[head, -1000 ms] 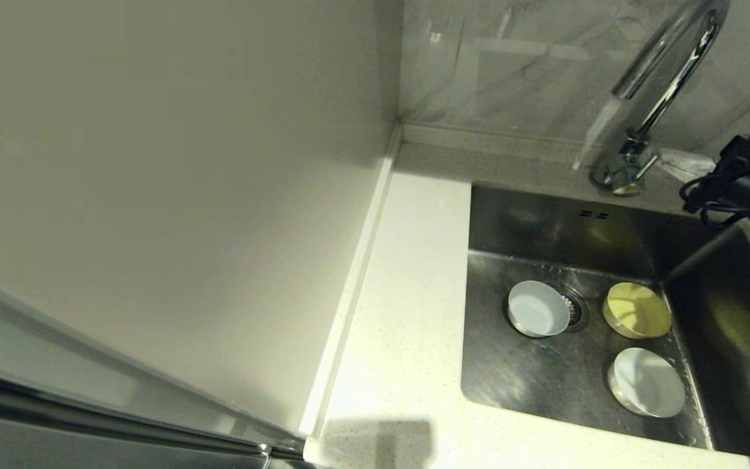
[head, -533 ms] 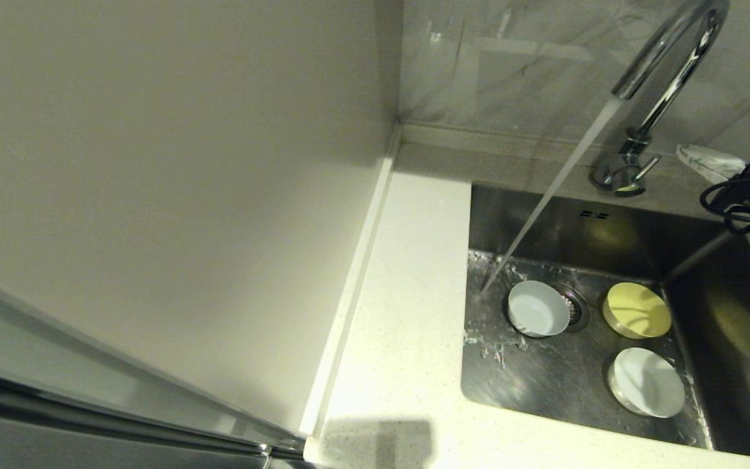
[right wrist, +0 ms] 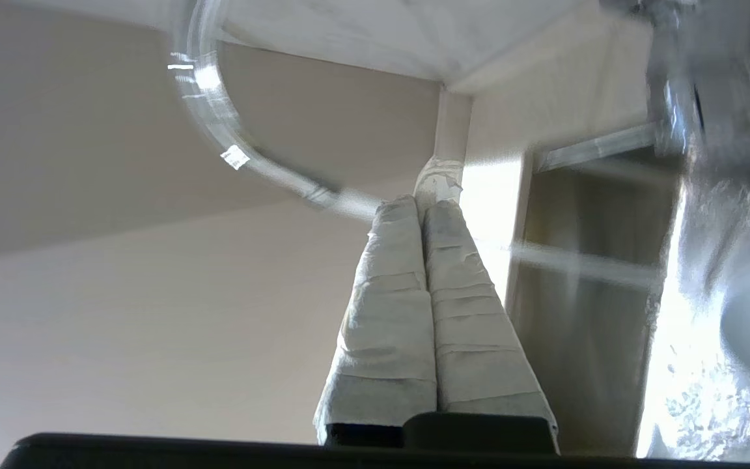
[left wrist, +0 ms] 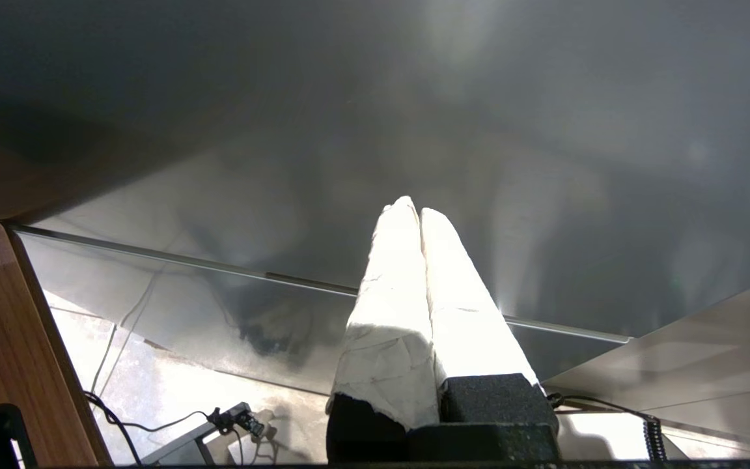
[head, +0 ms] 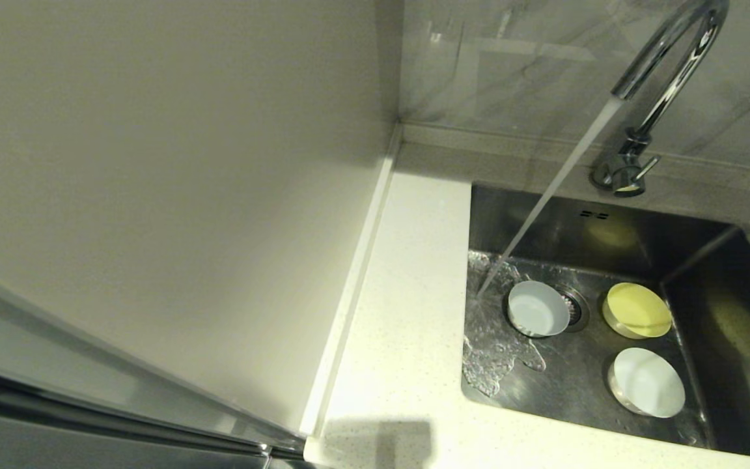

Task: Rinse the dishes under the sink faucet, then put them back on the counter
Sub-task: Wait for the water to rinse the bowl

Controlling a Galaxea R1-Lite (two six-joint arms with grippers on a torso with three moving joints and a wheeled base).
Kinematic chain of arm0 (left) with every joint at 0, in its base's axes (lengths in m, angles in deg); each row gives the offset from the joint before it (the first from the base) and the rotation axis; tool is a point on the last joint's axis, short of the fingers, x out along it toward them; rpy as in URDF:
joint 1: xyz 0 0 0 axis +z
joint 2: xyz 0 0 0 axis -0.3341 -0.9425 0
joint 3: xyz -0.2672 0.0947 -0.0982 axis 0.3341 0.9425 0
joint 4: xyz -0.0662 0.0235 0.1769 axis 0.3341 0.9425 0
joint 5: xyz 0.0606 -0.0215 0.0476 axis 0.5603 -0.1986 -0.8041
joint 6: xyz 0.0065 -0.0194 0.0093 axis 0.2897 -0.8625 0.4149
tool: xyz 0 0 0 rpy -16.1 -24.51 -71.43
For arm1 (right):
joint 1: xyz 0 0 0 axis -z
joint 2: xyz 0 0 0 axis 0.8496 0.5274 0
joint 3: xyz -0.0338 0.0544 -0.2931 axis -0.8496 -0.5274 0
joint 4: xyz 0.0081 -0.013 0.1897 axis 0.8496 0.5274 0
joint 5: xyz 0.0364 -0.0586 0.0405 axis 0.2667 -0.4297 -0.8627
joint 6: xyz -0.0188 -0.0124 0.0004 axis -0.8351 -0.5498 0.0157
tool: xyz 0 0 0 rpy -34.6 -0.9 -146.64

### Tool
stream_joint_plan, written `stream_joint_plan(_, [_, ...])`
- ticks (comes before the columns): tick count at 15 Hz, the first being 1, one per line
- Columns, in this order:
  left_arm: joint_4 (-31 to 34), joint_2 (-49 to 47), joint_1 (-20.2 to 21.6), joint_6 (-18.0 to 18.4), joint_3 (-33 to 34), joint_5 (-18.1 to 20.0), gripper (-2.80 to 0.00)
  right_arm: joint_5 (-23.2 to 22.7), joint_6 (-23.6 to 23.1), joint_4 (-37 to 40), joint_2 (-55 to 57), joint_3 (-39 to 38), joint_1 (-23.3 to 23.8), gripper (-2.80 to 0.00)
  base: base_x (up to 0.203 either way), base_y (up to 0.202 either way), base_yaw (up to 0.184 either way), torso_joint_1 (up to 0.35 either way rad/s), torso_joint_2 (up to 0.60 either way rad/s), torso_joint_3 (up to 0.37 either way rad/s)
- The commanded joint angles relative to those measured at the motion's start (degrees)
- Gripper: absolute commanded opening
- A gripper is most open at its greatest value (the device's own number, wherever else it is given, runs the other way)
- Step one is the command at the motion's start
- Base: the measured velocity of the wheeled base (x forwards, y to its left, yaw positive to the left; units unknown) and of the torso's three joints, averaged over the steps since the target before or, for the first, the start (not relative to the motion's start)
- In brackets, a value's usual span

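Note:
Three small bowls lie on the floor of the steel sink [head: 609, 221]: a pale bluish-white bowl [head: 536, 308] beside the drain strainer [head: 573, 307], a yellow bowl [head: 638, 310] and a white bowl [head: 648, 382]. Water runs from the chrome faucet [head: 668, 58] and lands left of the bluish bowl, spreading in a puddle. Only my right gripper's white fingertip shows in the head view, at the right edge. My right gripper [right wrist: 420, 208] is shut and empty, off to the side of the faucet [right wrist: 219, 124]. My left gripper [left wrist: 413, 207] is shut and empty, parked low before a grey panel.
The white speckled counter [head: 407, 312] runs left of the sink and along its front edge. A large pale wall panel [head: 166, 195] stands at the left. The tiled back wall [head: 531, 58] rises behind the faucet.
The right arm, beside the faucet base a second ago, has drawn away to the right edge of the head view, with only its fingertip still showing. Water started flowing and now pools on the sink floor left of the bluish bowl.

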Motion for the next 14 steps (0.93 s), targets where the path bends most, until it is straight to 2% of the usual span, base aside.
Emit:
stream_joint_plan(1, [0.0, 0.0, 0.0, 0.0, 0.2, 0.0, -2.80, -4.0, 0.2, 14.1, -12.6, -1.5, 5.8, -2.80, 0.000, 0.000, 0.000, 0.000, 0.00, 0.000])
stream_joint_plan(3, [0.0, 0.0, 0.0, 0.0, 0.2, 0.0, -2.80, -5.7, 0.0, 29.2, -20.1, -5.2, 8.6, -2.80, 0.000, 0.000, 0.000, 0.000, 0.00, 0.000])
stream_joint_plan(5, [0.0, 0.0, 0.0, 0.0, 0.2, 0.0, -2.80, -5.5, -0.1, 45.7, -25.4, -13.5, 8.9, -2.80, 0.000, 0.000, 0.000, 0.000, 0.00, 0.000])
stream_joint_plan(6, [0.0, 0.0, 0.0, 0.0, 0.2, 0.0, -2.80, -5.4, -0.2, 50.9, -27.1, -18.8, 8.5, -2.80, 0.000, 0.000, 0.000, 0.000, 0.00, 0.000])
stream_joint_plan(8, [0.0, 0.0, 0.0, 0.0, 0.2, 0.0, -2.80, -5.2, -1.0, 55.1, -29.9, -31.0, 8.6, -2.80, 0.000, 0.000, 0.000, 0.000, 0.00, 0.000])
stream_joint_plan(9, [0.0, 0.0, 0.0, 0.0, 0.2, 0.0, -2.80, -5.1, -2.8, 55.8, -31.5, -37.2, 9.8, -2.80, 0.000, 0.000, 0.000, 0.000, 0.00, 0.000])
stream_joint_plan(11, [0.0, 0.1, 0.0, 0.0, 0.2, 0.0, -2.80, -4.8, -7.6, 56.3, -37.0, -43.4, 13.0, -2.80, 0.000, 0.000, 0.000, 0.000, 0.00, 0.000])
stream_joint_plan(13, [0.0, 0.0, 0.0, 0.0, 0.2, 0.0, -2.80, -3.9, -15.9, 55.0, -44.5, -44.0, 14.5, -2.80, 0.000, 0.000, 0.000, 0.000, 0.00, 0.000])
stream_joint_plan(14, [0.0, 0.0, 0.0, 0.0, 0.2, 0.0, -2.80, -2.9, -21.9, 52.9, -49.1, -43.7, 14.9, -2.80, 0.000, 0.000, 0.000, 0.000, 0.00, 0.000])
